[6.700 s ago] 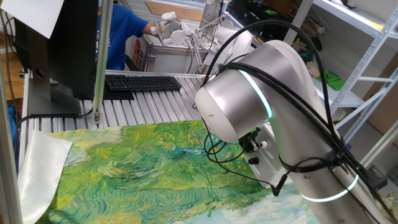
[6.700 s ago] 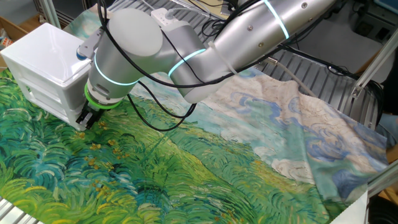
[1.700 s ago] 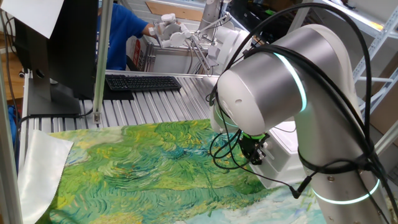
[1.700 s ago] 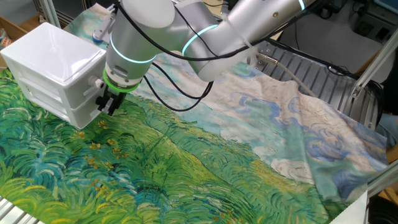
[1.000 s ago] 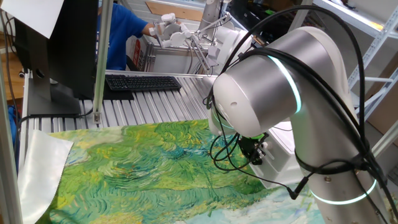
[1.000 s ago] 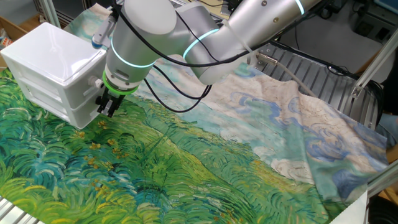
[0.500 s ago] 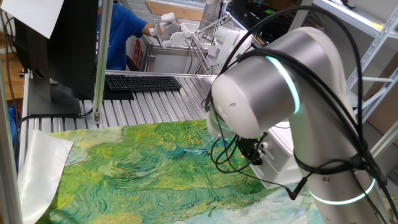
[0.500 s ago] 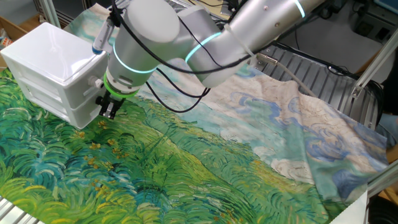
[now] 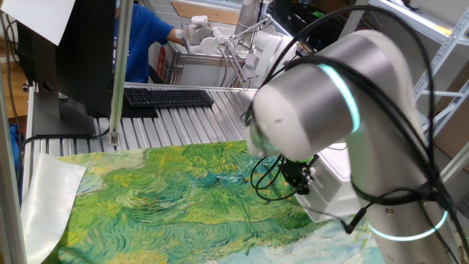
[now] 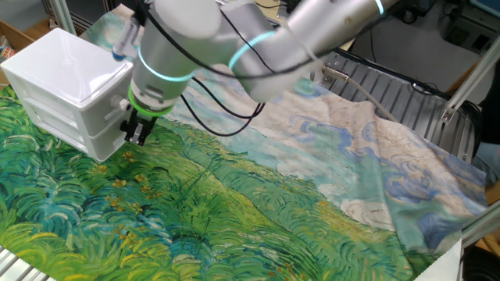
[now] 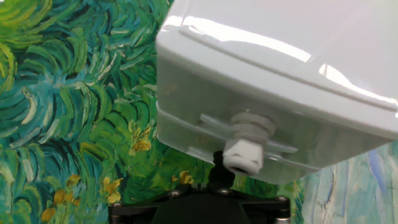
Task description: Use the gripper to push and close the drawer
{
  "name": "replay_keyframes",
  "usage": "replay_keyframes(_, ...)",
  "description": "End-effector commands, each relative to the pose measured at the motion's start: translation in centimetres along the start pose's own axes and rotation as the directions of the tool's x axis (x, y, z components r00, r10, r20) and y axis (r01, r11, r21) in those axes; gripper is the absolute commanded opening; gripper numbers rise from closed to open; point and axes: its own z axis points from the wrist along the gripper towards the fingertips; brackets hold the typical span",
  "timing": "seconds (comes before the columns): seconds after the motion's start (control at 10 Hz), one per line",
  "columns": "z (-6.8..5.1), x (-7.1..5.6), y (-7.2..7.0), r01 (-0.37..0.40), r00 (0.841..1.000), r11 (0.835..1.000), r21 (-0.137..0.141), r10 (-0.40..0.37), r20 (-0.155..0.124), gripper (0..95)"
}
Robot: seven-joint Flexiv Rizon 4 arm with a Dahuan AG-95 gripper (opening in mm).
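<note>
Green painted cloth [image 10: 234, 211] on table; keyboard [image 9: 168, 97], monitor [image 9: 69, 51] behind.

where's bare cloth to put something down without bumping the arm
Free: the green cloth in front of the white drawer box, out to the near edge, and the pale blue stretch toward the slatted table. Crowded: beside the box, where the gripper and its cables hang.

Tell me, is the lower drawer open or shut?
Shut, it seems: the lower drawer has its front flush with the white box.

End effector [image 10: 137, 131] fingertips — too small to separate; arm [image 9: 344, 110] hides part of the drawer box in one view.
</note>
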Motion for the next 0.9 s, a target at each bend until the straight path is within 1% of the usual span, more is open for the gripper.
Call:
replay_keyframes(0.1, -0.6, 0.5, 0.2, -0.111, 0.982, 0.993, -0.036, 0.104, -0.156, 0.0)
replay_keyframes(0.2, -1.2, 0.8, 0.3, -0.117, 0.979, 0.992, -0.039, 0.108, -0.175, 0.0)
replay_keyframes(0.3, -2.3, 1.2, 0.6, -0.119, 0.976, 0.992, -0.039, 0.109, -0.191, 0.0)
replay_keyframes(0.4, -2.9, 1.3, 0.8, -0.112, 0.976, 0.993, -0.039, 0.102, -0.194, 0.0)
replay_keyframes(0.5, -3.4, 1.5, 1.1, -0.111, 0.973, 0.993, -0.039, 0.101, -0.207, 0.0)
replay_keyframes(0.7, -4.1, 2.1, 1.5, -0.095, 0.973, 0.995, -0.041, 0.085, -0.213, 0.0)
replay_keyframes(0.9, -5.1, 3.7, 1.8, -0.07, 0.971, 0.997, -0.045, 0.058, -0.231, 0.0)
